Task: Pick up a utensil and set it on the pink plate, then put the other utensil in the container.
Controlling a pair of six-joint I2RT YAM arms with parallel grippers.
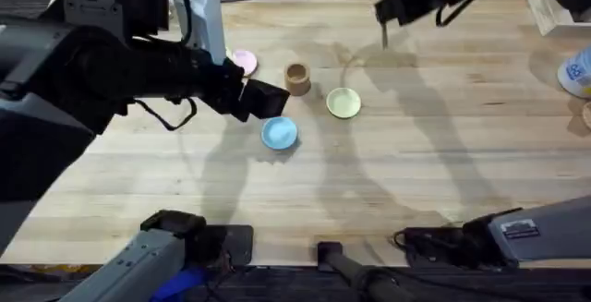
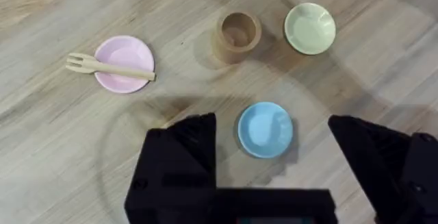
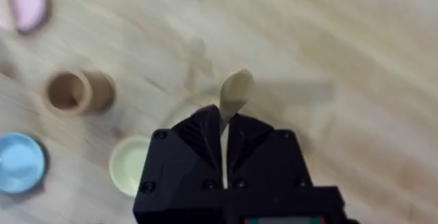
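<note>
The small pale wooden fork (image 2: 109, 68) lies across the round pale pink plate (image 2: 124, 64), tines poking out past the rim, and the left gripper (image 2: 272, 138) hangs above the table with its black fingers spread wide and empty, the light blue plate (image 2: 265, 129) showing between them. Over on the far side the right gripper (image 3: 224, 129) is up in the air, pinched tight on the thin handle of the pale wooden spoon (image 3: 235, 93), oval bowl sticking out beyond the fingertips. The brown cylindrical wooden cup (image 1: 296, 78) stands between the pink plate and the yellow-green plate (image 1: 343, 102), nothing in it.
</note>
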